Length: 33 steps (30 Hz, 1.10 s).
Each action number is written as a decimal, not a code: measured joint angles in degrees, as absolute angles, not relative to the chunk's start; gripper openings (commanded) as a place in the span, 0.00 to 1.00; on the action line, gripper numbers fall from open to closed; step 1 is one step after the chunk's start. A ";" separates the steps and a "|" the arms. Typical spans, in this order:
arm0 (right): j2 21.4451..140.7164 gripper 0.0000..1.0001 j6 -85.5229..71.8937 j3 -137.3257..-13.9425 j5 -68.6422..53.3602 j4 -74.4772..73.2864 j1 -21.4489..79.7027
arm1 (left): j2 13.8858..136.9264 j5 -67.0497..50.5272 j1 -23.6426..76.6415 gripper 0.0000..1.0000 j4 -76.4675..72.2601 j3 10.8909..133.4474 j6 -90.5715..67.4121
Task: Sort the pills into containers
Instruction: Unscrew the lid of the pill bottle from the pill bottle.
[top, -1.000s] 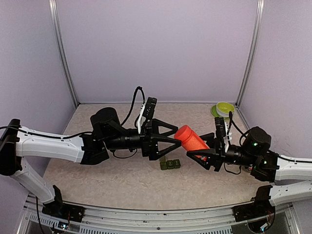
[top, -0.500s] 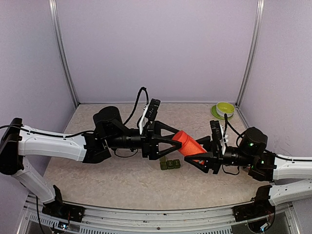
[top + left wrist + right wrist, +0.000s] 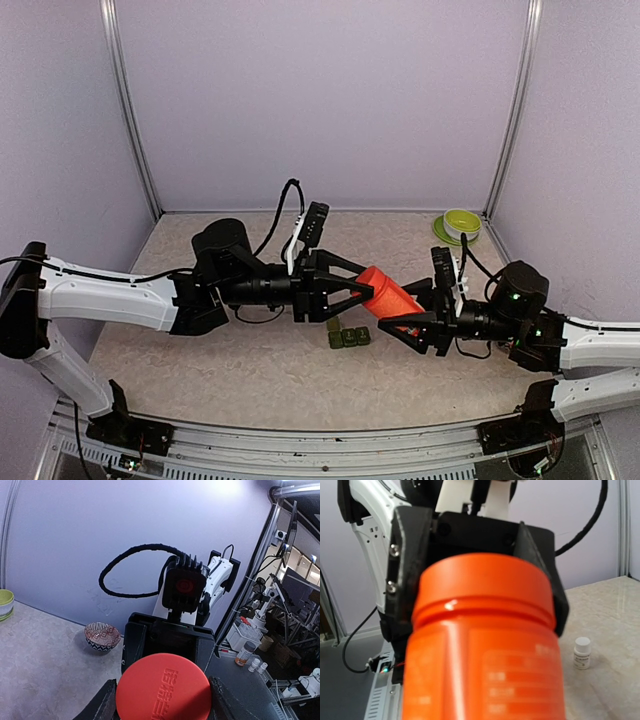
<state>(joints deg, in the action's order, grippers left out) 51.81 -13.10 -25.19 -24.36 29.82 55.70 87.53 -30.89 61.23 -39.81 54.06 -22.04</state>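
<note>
Nearest the arm bases, on the speckled table (image 3: 250, 370), the containers (image 3: 348, 338) sit as a short dark-green strip of three lidded boxes, the leftmost lid open, the other two down, touched by neither arm. Just above and behind them the red-orange bottle (image 3: 390, 292) is held off the table, tilted, between both arms. Right gripper (image 3: 408, 308): partly closed, clamped on the bottle's lower body; its wrist view is filled by the bottle wall. Left gripper (image 3: 368, 288): partly closed on the cap end, black fingers (image 3: 107, 702) pressed to either side of the red cap. Right wrist view also shows a tiny clear bottle with white cap (image 3: 582, 653) standing on the table. Far right corner: stacked green bowls (image 3: 460, 222). Left wrist view: patterned bowl (image 3: 102, 635) by the wall.
</note>
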 measured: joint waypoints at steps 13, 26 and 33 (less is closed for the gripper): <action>49.28 0.17 -5.63 -21.85 -20.18 29.23 55.79 | 87.55 -25.85 62.83 0.50 -36.32 54.04 -26.63; 48.84 0.17 -3.22 -19.97 -15.73 29.74 55.70 | 87.64 -22.70 63.09 0.95 -36.93 54.04 -31.46; 50.19 0.17 -5.91 -19.97 -18.65 31.16 55.70 | 87.57 -25.26 63.07 0.99 -40.93 54.02 -29.76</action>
